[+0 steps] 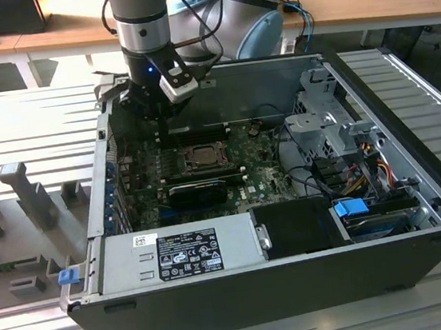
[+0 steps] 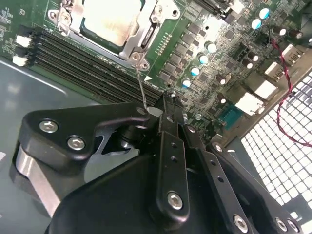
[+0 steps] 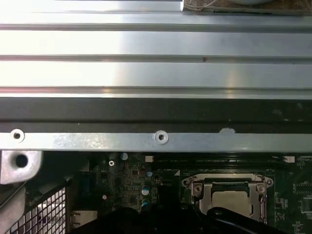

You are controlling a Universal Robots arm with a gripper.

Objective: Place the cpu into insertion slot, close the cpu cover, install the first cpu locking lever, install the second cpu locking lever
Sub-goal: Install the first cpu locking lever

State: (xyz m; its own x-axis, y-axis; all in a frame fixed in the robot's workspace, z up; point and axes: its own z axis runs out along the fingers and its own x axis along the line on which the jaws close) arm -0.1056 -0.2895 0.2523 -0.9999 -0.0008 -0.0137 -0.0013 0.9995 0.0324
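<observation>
Hidden and cut-off parts around the socket

In the second wrist view the cpu (image 2: 111, 19) and its cover (image 2: 146, 36) run off the picture's edge, and the gripper (image 2: 168, 109) body hides the board beneath it; whether its fingers are apart cannot be told. In the first wrist view a dark gripper part covers the cpu's (image 3: 229, 200) near edge. In the exterior view the arm (image 1: 141, 22) is cut off above, and the levers are too small to tell.
</observation>
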